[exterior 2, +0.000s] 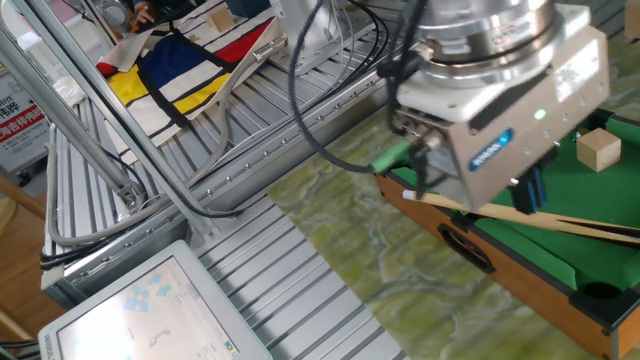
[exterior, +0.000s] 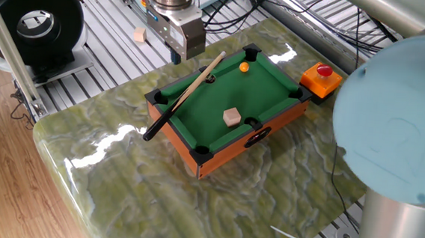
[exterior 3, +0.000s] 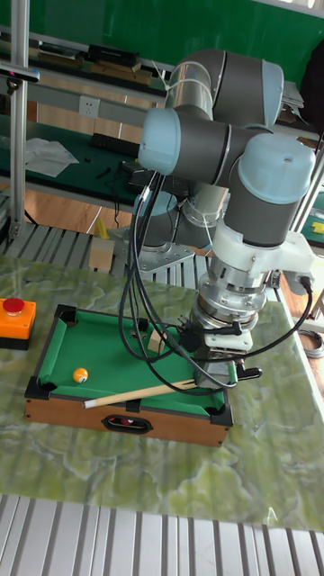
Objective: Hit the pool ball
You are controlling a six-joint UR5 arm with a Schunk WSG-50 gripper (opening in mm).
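The pool ball [exterior: 244, 66] is a tiny orange-yellow sphere on the green felt of the mini pool table [exterior: 195, 151], near its far corner; it also shows in the tall view [exterior 3: 80, 375]. A wooden cue [exterior: 188, 91] lies slanted over the table's left rail. My gripper [exterior: 178, 55] hangs over the cue's end of the table, just above the cue [exterior 2: 570, 225]. Its blue fingers [exterior 2: 531, 188] stand close together, shut, with nothing between them. The ball is far from the gripper [exterior 3: 213, 378], at the opposite end of the felt.
A tan wooden cube [exterior: 232, 117] sits on the felt near the front rail. A red button on an orange box [exterior: 321, 77] stands beside the table's far right corner. Another small block [exterior: 139, 35] lies on the slatted metal behind. Cables trail at the back.
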